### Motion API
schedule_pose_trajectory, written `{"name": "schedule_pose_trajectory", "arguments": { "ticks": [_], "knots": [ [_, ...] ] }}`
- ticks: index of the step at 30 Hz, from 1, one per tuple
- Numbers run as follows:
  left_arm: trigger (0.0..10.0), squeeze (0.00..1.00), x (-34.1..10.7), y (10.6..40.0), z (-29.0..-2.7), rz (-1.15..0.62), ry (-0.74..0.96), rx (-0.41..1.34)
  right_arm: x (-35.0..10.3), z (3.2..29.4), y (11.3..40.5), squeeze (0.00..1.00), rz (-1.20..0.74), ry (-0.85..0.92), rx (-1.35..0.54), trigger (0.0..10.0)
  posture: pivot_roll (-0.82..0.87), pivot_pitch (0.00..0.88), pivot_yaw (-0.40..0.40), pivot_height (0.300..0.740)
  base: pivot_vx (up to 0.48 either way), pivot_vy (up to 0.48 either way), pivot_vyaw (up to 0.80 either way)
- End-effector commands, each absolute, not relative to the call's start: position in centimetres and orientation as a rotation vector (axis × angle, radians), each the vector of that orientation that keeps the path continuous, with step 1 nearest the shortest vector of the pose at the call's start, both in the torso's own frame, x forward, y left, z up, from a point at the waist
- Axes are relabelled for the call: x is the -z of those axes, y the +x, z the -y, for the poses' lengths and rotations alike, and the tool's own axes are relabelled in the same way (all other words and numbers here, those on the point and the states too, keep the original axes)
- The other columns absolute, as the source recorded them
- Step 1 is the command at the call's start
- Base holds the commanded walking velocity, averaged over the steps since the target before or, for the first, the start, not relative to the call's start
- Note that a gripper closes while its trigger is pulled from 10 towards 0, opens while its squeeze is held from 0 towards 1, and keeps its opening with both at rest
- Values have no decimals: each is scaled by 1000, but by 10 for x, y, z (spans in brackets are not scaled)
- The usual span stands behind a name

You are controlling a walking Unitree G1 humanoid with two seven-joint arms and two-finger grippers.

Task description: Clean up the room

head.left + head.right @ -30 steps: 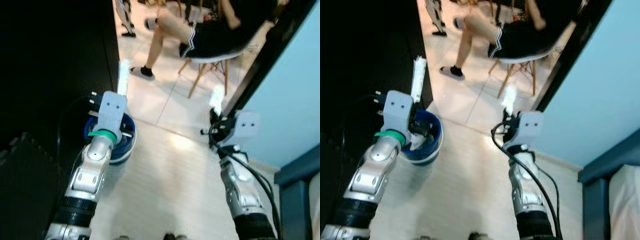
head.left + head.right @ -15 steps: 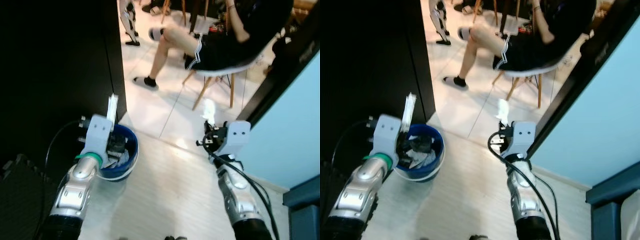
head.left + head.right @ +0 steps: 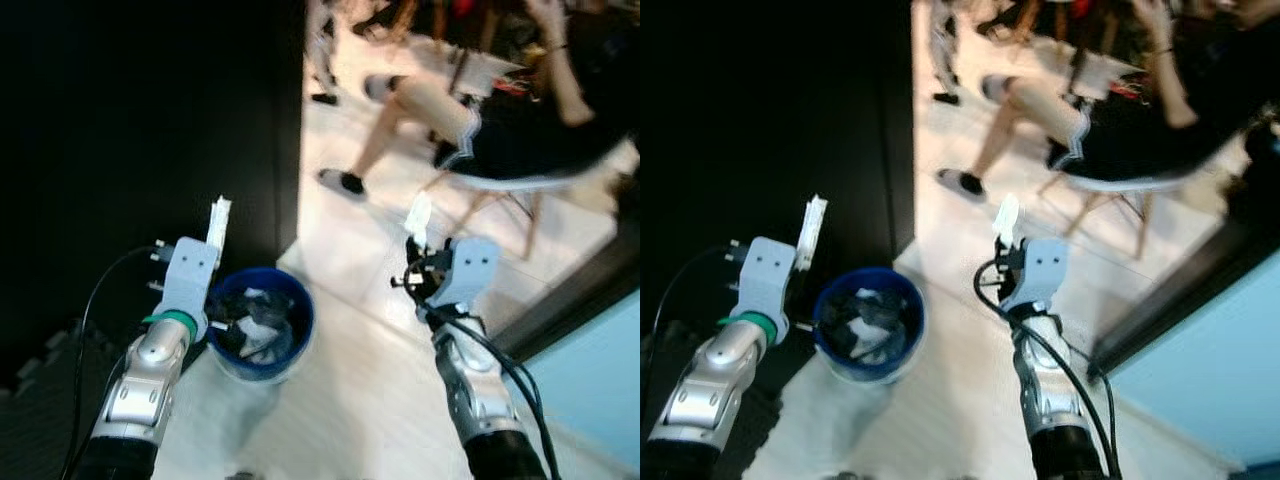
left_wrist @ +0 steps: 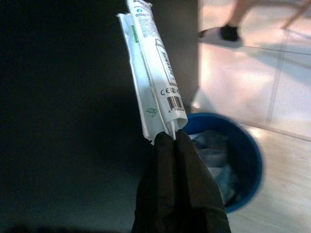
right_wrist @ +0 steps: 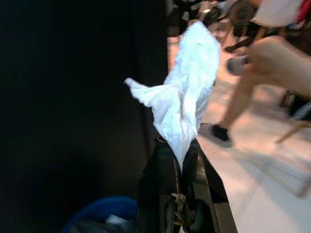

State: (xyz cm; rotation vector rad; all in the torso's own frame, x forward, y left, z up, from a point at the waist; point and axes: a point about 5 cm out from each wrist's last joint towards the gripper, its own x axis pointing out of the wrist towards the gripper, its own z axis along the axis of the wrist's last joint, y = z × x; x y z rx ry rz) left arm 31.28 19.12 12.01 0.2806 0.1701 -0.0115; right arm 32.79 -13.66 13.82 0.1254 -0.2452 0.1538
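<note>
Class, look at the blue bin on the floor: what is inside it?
The blue bin holds crumpled pale and dark scraps of rubbish, piled near its rim. The blur hides what each scrap is, and the pile covers the bin's bottom.

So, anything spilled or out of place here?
Nothing spilled. The round blue plastic bin stands upright with its litter inside. Left hand grips a flat white printed wrapper; right hand pinches crumpled white tissue.

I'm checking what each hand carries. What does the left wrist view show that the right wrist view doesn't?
Left wrist view: the left gripper shut on a printed white wrapper with a barcode, above the open blue bin. Right wrist view: the right gripper shut on a crumpled white tissue, with a seated person's leg behind. Both: the dark wall, pale floor and the bin.
</note>
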Motion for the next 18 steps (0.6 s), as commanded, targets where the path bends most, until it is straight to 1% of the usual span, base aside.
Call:
{"name": "schedule_pose_trajectory", "arguments": {
  "ticks": [1, 4, 5, 6, 7, 8, 9, 10, 11, 12, 14, 15, 18],
  "knots": [
    [10000, 0, -120, 312, -188, -173, 267, 33, -130, 145, 326, 0, 215, 142, -116, 10000, 123, 120, 10, 740, 431, 0, 0],
    [10000, 0, -124, 314, -184, -160, 243, 104, -129, 153, 326, 0, 211, 139, -68, 10000, 122, 121, 10, 740, 431, 0, 0],
    [10000, 0, -124, 314, -184, -160, 243, 104, -129, 153, 326, 0, 211, 139, -68, 10000, 122, 121, 10, 740, 431, 0, 0],
    [10000, 0, -124, 314, -182, -164, 231, 143, -129, 155, 326, 0, 209, 132, -51, 10000, 122, 121, 10, 740, 431, 0, 0],
    [10000, 0, -125, 314, -176, -173, 210, 222, -128, 160, 327, 0, 198, 124, -14, 10000, 123, 121, 9, 740, 431, 0, 0],
    [10000, 0, -125, 314, -176, -173, 210, 222, -128, 160, 327, 0, 198, 124, -14, 10000, 123, 121, 9, 740, 431, 0, 0],
    [10000, 0, -126, 314, -173, -181, 197, 274, -127, 163, 328, 0, 189, 120, 10, 10000, 123, 121, 9, 740, 428, 0, -800],
    [10000, 0, -126, 314, -173, -181, 197, 274, -127, 163, 328, 0, 189, 120, 10, 10000, 123, 121, 9, 740, 428, 0, -800],
    [10000, 0, -126, 314, -169, -186, 193, 329, -127, 165, 329, 0, 187, 122, 29, 10000, 123, 121, 9, 740, 431, 0, -800],
    [10000, 0, -126, 314, -169, -186, 193, 329, -127, 165, 329, 0, 187, 122, 29, 10000, 123, 121, 9, 740, 431, 0, -800],
    [10000, 0, -127, 310, -161, -204, 200, 457, -129, 170, 329, 0, 200, 126, 58, 10000, 117, 119, 13, 740, 431, 0, -800],
    [10000, 0, -127, 310, -161, -204, 200, 457, -129, 170, 329, 0, 200, 126, 58, 10000, 117, 119, 13, 740, 431, 0, -800],
    [10000, 0, -128, 309, -160, -205, 202, 473, -129, 169, 329, 0, 204, 114, 57, 10000, 117, 119, 13, 740, 380, 0, 0]
  ]
}}
